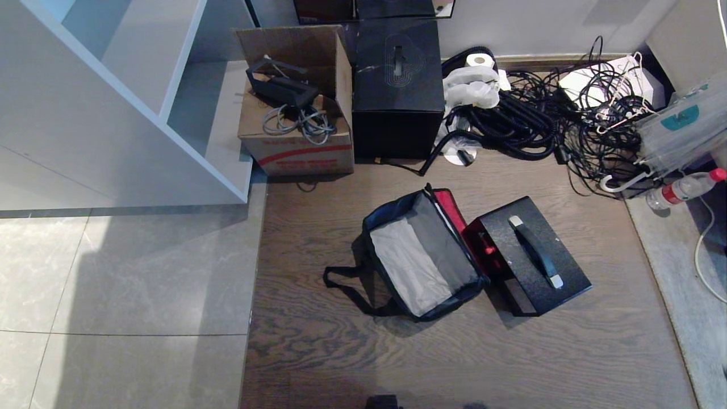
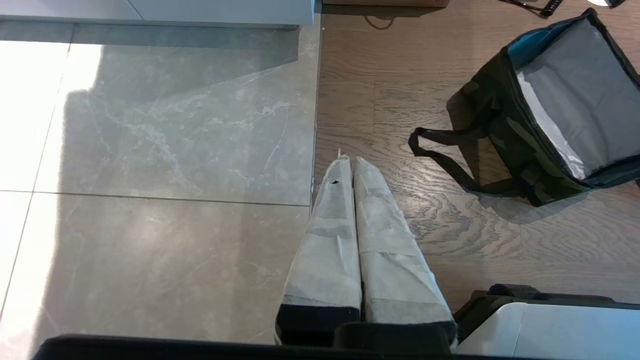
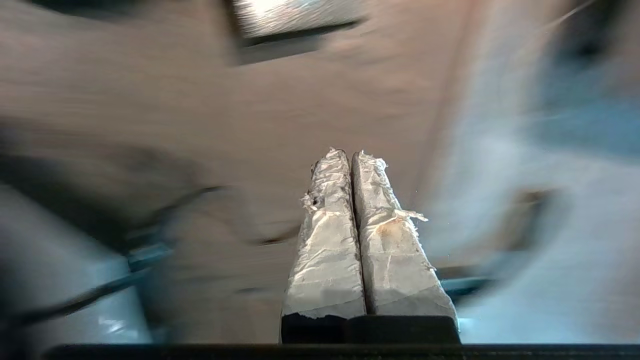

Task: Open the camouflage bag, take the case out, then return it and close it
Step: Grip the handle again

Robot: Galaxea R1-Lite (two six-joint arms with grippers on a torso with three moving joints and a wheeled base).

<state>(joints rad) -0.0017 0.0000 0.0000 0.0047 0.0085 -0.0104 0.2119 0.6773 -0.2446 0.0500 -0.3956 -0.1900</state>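
Head view: camouflage bag [image 1: 423, 255] open, case [image 1: 531, 254] beside it; wrist views alone show left pincer [image 2: 348, 162], right pincer [image 3: 348, 154] closed, seemingly empty.

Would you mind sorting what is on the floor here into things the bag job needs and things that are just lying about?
Belongs to the job:
- camouflage bag, open and empty
- black case with handle, lying beside the bag

Just lying about:
- cardboard carton
- black box
- tangle of cables
- water bottle
- paper roll

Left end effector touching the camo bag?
Apart. The left wrist view shows the left end effector shut over bare floor, with a stretch of wood floor between it and the camouflage bag.
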